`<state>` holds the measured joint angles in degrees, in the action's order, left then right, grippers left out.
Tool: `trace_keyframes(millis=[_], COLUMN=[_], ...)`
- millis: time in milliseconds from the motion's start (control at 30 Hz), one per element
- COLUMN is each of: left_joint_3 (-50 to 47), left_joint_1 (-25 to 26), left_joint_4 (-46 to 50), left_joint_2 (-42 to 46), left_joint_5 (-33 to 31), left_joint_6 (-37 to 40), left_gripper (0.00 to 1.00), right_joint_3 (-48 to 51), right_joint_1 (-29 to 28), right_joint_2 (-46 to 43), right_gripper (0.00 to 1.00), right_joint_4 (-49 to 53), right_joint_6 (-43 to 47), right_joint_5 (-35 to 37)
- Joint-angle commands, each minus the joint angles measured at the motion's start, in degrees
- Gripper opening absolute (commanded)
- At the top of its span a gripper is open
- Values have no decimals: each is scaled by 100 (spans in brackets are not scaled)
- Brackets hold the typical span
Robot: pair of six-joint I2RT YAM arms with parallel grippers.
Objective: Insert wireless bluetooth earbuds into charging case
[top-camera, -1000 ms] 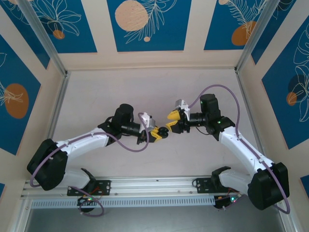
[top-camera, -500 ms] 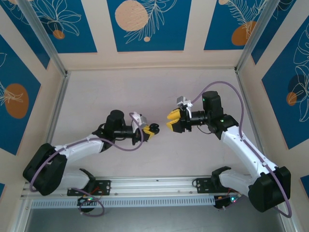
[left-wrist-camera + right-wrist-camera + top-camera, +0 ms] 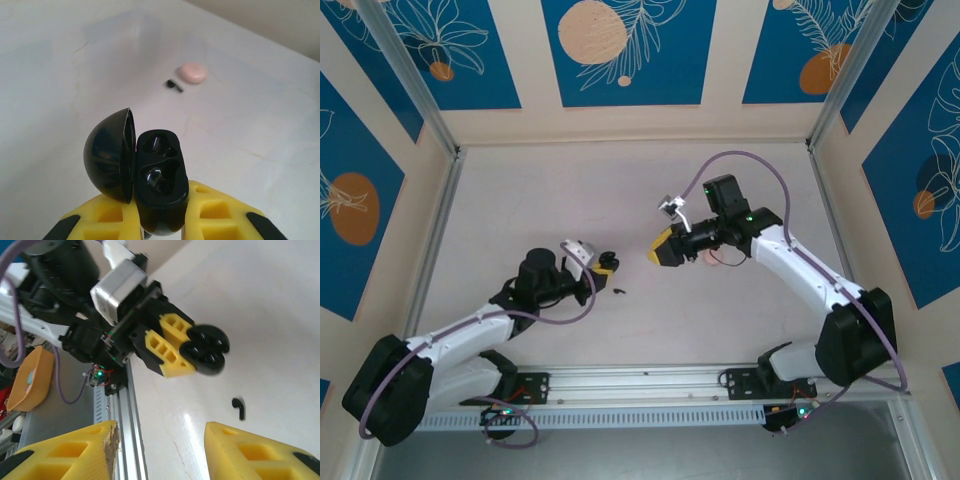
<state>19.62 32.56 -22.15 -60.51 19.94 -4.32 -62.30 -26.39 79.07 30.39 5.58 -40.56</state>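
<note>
Left arm (image 3: 465, 328), jaws clamped on charging case (image 3: 150, 170), faces right arm (image 3: 810, 275) (jaws apart)

Left arm (image 3: 460, 335) and right arm (image 3: 815, 285): white link shells, black joint housings, a purple cable (image 3: 732, 155) looped along each. Fingers (image 3: 250, 452) yellow, moulded with square pockets. Green lamp (image 3: 748, 213) lit on right arm.

We identify the charging case (image 3: 150, 170) as moulded black plastic with a high gloss; its lid and inner wells catch highlights. The earbud (image 3: 174, 86) is also black, its finish too small to judge. The left gripper (image 3: 160, 217) and right gripper (image 3: 160, 440) carry matt yellow plastic fingers with recessed pockets. The table (image 3: 250, 130) is smooth and pale with a faint sheen. The pink disc (image 3: 193, 73) looks matt, and the rail (image 3: 640, 382) is ribbed bare metal.
</note>
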Motion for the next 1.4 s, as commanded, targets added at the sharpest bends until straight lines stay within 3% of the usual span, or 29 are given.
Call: trace_keyframes(millis=[0,167,467,900,1367], left_joint_3=[-216,-342,-474,-533,-520], left_joint_1=[-205,-470,-807,-1096,-1152], left_joint_4=[-207,128,721,1037,1055], left_joint_2=[215,533,1146,1419,1393], left_joint_5=[-825,-1135,-1430,-1450,-1440], left_joint_6=[-556,-821,-1127,-1214,-1175], left_gripper=[13,13,13,13,15], right_joint_3=[-383,-1121,-2126,-3186,-3441], right_joint_1=[-262,-756,-1631,-2470,-2606], right_joint_2=[411,1281,2595,4015,4589], right_gripper=[47,45,44,41,39], right_joint_4=[532,1185,1663,2341,2411], right_joint_6=[-270,-168,-188,101,119], right_joint_5=[1036,2181,3306,4170,4529])
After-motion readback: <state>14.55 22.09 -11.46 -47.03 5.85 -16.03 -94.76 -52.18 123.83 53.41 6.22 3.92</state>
